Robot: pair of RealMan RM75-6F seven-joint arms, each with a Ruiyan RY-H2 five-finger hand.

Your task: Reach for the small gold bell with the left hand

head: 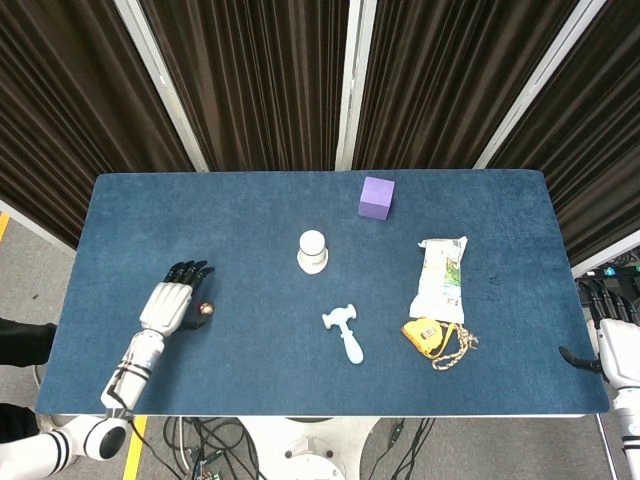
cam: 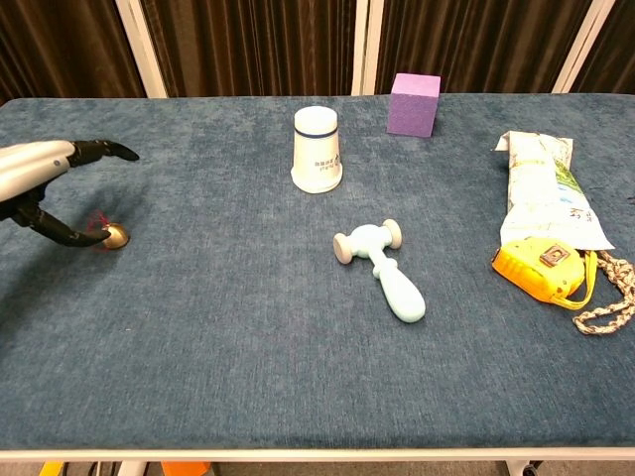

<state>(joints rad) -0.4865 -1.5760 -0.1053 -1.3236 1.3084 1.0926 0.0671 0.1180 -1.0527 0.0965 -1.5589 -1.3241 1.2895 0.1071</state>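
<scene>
The small gold bell [cam: 116, 235] rests on the blue table cloth near the left edge, also visible in the head view as a small bell [head: 205, 309]. My left hand [cam: 40, 174] hovers just left of it with its dark fingers stretched out above the bell and the thumb low beside it, touching or nearly touching. From above, the left hand [head: 170, 300] lies flat with fingers spread, holding nothing. My right hand [head: 620, 345] hangs off the table's right edge, fingers apart and empty.
A white paper cup [cam: 317, 149] stands upside down at centre back, with a purple cube [cam: 414, 103] behind it. A pale blue toy hammer [cam: 382, 263] lies mid-table. A snack bag [cam: 541, 188] and a yellow tape measure [cam: 541, 270] lie at right.
</scene>
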